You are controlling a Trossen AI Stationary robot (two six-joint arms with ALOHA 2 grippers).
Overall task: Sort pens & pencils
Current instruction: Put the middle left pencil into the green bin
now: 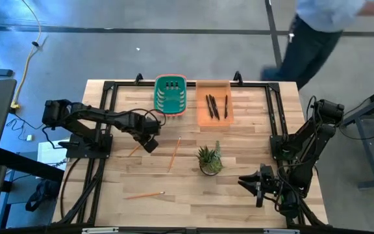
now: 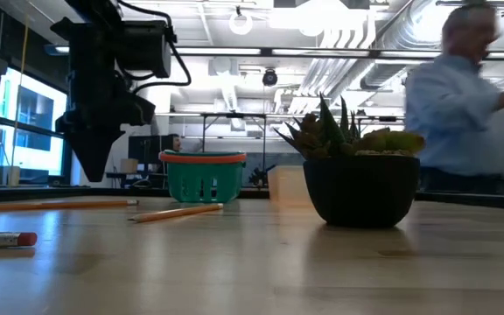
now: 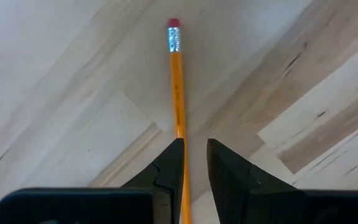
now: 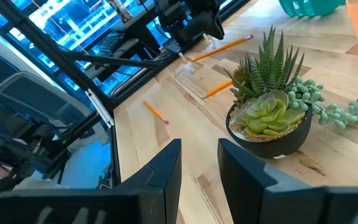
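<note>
Straddling a pencil (image 3: 178, 93) lying flat on the table (image 1: 239, 195), left gripper (image 3: 194, 163) fingers narrowly parted, not yet clamping. Risking the pencil rolling aside if closing off-centre. Waiting near the plant (image 1: 209, 159), right gripper (image 4: 199, 163) fingers apart, holding nothing.

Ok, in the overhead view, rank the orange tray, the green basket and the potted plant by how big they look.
1. Orange tray, largest.
2. Green basket, a bit smaller; its footprint is close to the tray's, so this ranking is unsure.
3. Potted plant, clearly smallest.
</note>
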